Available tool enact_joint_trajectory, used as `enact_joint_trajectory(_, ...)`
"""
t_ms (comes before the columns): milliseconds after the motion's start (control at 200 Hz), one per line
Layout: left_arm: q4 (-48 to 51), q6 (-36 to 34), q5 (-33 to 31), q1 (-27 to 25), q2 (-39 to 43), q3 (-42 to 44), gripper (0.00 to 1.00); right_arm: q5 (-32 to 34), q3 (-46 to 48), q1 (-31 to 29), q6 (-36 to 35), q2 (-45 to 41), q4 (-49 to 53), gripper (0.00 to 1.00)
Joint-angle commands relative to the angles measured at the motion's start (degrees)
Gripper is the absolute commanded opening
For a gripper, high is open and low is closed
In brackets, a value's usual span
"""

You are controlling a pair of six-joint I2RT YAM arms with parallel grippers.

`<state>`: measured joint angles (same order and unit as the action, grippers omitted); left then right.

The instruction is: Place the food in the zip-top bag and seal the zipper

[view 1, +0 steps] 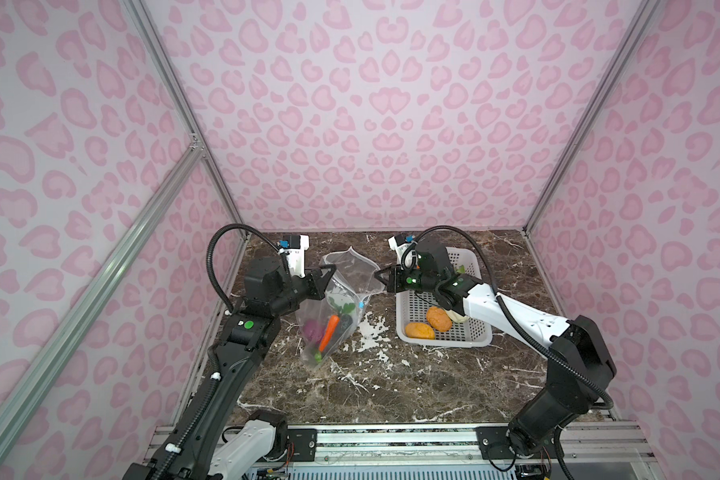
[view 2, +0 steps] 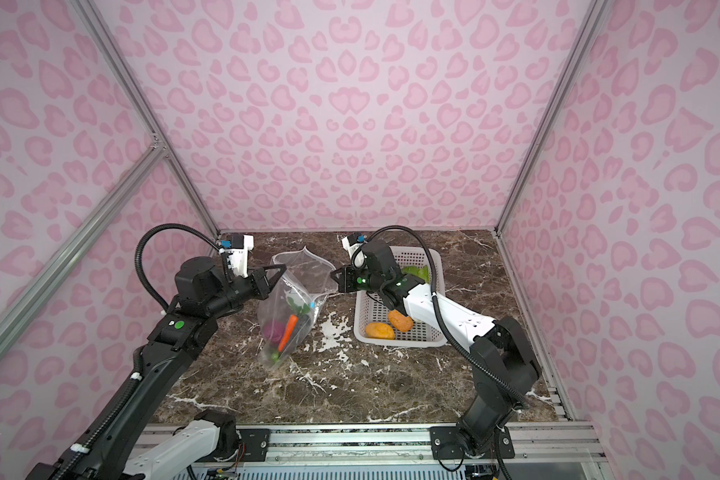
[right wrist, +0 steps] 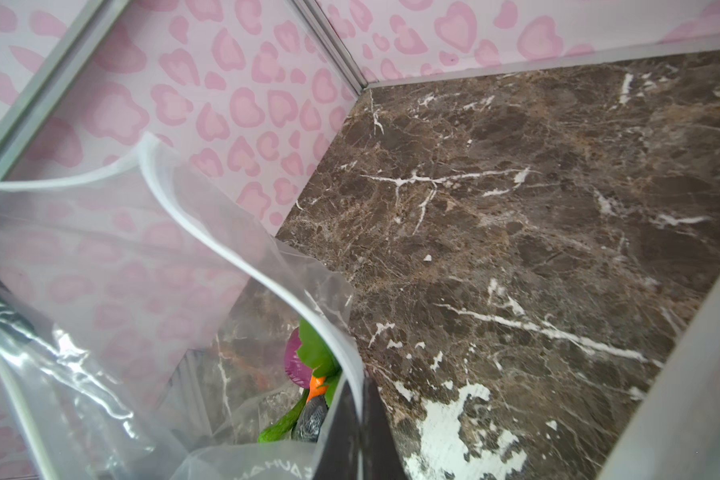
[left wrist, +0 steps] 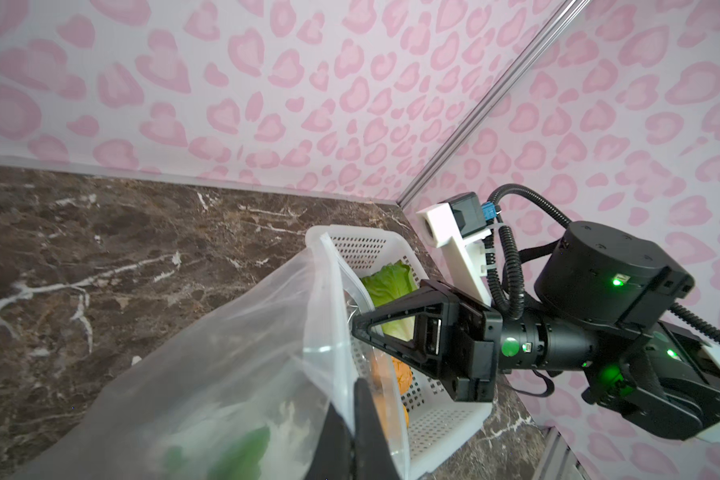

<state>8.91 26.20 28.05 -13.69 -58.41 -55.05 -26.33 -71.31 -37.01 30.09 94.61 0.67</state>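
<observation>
The clear zip-top bag (view 1: 341, 286) (view 2: 296, 278) hangs mouth-up between both arms, its bottom touching the table. My left gripper (view 1: 329, 272) (left wrist: 356, 386) is shut on the bag's left rim. Opposite it, my right gripper (view 1: 378, 276) (right wrist: 360, 386) is shut on the right rim. The zipper (right wrist: 225, 245) curves open, and its blue slider tab (view 1: 361, 304) sits on the near edge. Inside lie a carrot (view 1: 329, 331), a purple piece (view 1: 313, 330), green leaves (right wrist: 314, 349) and a dark piece (right wrist: 310, 417). Two orange pieces (view 1: 420, 331) (view 1: 438, 319) and the cabbage (left wrist: 389, 282) are in the basket.
The white perforated basket (view 1: 445, 341) stands on the right of the marble table (view 1: 391, 386), under my right forearm. Pink patterned walls with metal posts enclose the table on three sides. A metal rail (view 1: 391, 436) runs along the front edge.
</observation>
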Motion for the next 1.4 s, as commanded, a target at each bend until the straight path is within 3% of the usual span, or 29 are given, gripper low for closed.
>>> enact_joint_trajectory(0,-3.3,1.7,4.4,-0.5,-1.7,-0.1,0.02,2.2,1.1,0.0,-1.2,0.3,1.6,0.00)
enact_joint_trajectory(145,-3.3,1.5,4.5,-1.6,-2.8,0.2,0.02,4.7,1.3,0.0,-2.6,-0.9,3.8,0.11)
enact_joint_trajectory(315,-2.8,0.7,4.0,-3.3,-3.7,0.2,0.02,10.1,-0.4,0.5,-7.9,-4.2,11.6,0.40)
enact_joint_trajectory(480,-2.5,0.0,3.5,-4.7,-4.8,0.3,0.02,15.3,-0.2,2.3,-14.4,-9.0,21.4,0.52)
enact_joint_trajectory(695,-2.8,-0.4,4.4,-6.3,-6.7,0.3,0.02,17.7,2.9,4.7,-21.1,-13.0,33.6,0.55)
enact_joint_trajectory(890,-2.7,-0.5,4.5,-7.1,-7.5,0.3,0.02,13.2,8.6,4.9,-23.9,-13.4,35.2,0.60)
enact_joint_trajectory(1150,-2.2,-1.0,2.9,-7.1,-6.5,0.5,0.02,12.2,8.2,4.2,-27.9,-7.3,36.7,0.68)
enact_joint_trajectory(1395,-2.4,-0.5,2.1,-7.2,-6.5,0.8,0.02,17.8,7.5,2.3,-28.2,-2.1,36.8,0.74)
